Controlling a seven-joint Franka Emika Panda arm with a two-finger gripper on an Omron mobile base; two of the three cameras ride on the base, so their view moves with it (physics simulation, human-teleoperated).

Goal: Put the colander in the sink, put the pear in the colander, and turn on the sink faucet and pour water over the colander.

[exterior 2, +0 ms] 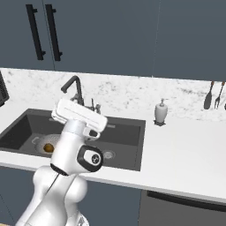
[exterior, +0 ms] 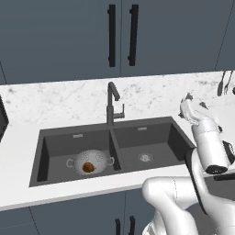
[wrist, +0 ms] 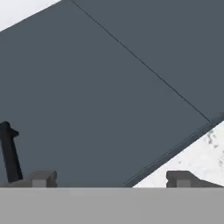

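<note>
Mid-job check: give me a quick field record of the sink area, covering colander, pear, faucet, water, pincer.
colander: sitting in the left basin of the sink
pear: inside the colander
sink faucet: upright behind the divider between basins, spout angled forward over the divider
water: no stream visible
pincer: open, empty, raised and facing the dark cabinet doors
soap dispenser: on the counter right of the sink
remaining: faucet not yet turned on
</note>
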